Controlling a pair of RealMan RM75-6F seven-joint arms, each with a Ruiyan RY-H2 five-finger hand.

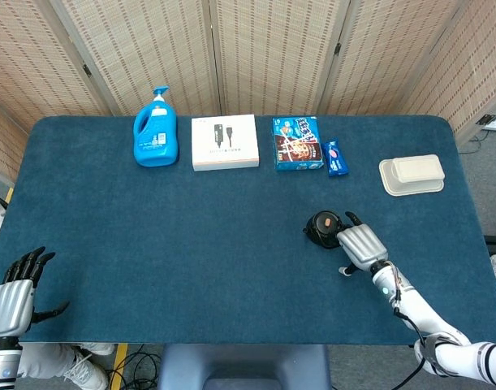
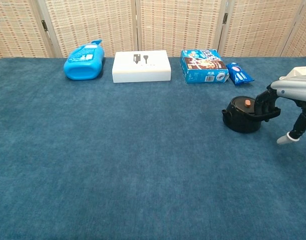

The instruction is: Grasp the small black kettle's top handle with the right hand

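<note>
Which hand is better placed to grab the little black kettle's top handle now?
The right hand: its fingers already curl at the kettle. The left hand sits open at the table's opposite near corner.

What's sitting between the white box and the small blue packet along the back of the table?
Between the white box and the small blue packet lies only the blue snack box, flat on the cloth; the head view shows it most plainly, and the chest view agrees.

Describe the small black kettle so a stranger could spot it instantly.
On the blue cloth-covered table, look toward its right side, just ahead of the right hand. The small black kettle squats there alone, the only black item, with an orange dot on its lid.
</note>
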